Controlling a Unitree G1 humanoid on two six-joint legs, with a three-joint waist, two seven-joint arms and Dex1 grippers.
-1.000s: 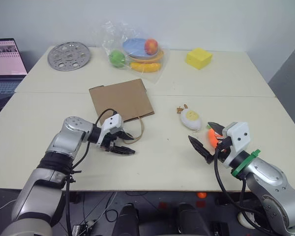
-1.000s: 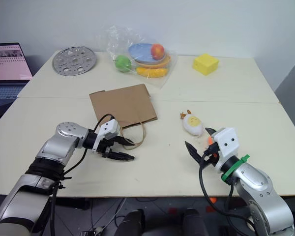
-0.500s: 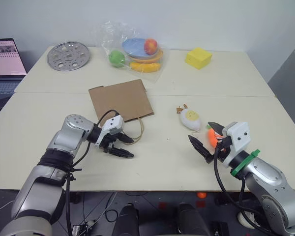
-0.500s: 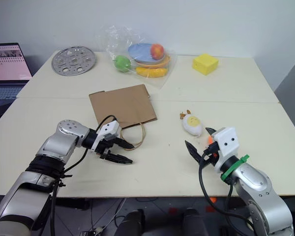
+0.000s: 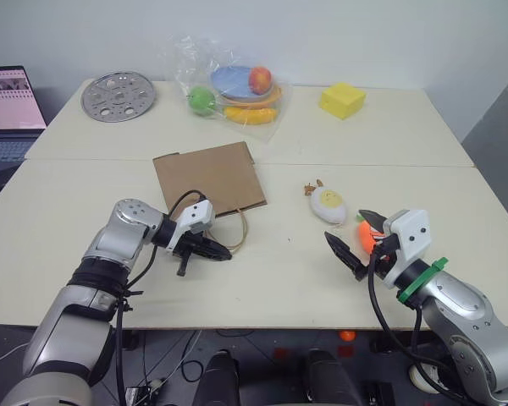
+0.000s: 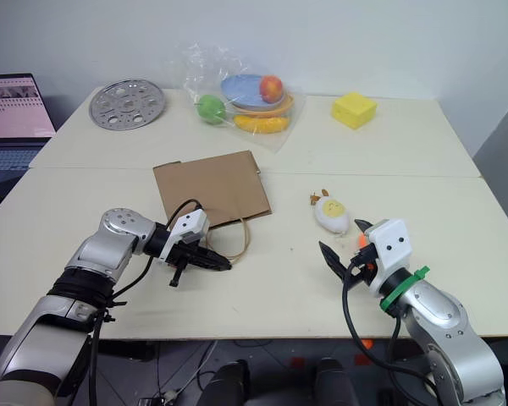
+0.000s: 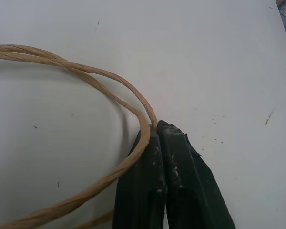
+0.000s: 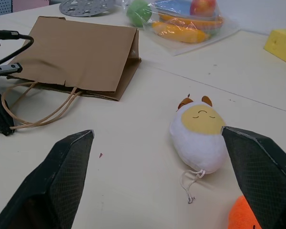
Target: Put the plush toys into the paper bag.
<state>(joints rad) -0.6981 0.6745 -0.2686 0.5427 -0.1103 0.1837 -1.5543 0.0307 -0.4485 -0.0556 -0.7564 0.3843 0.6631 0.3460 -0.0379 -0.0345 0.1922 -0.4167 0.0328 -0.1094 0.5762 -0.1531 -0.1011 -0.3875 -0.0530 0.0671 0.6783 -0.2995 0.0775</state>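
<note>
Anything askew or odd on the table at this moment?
The paper bag lies flat on its side, not standing open. The left gripper is shut on its handle. Egg toy and carrot toy lie outside.

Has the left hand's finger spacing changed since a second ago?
Yes. The left hand has shut on the paper bag's handle; against the bag it has not shifted.

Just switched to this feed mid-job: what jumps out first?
The left gripper is shut on a handle of the flat brown paper bag in the middle of the table. Near the right edge, the open right gripper faces the egg toy, with the carrot toy right by it.
</note>
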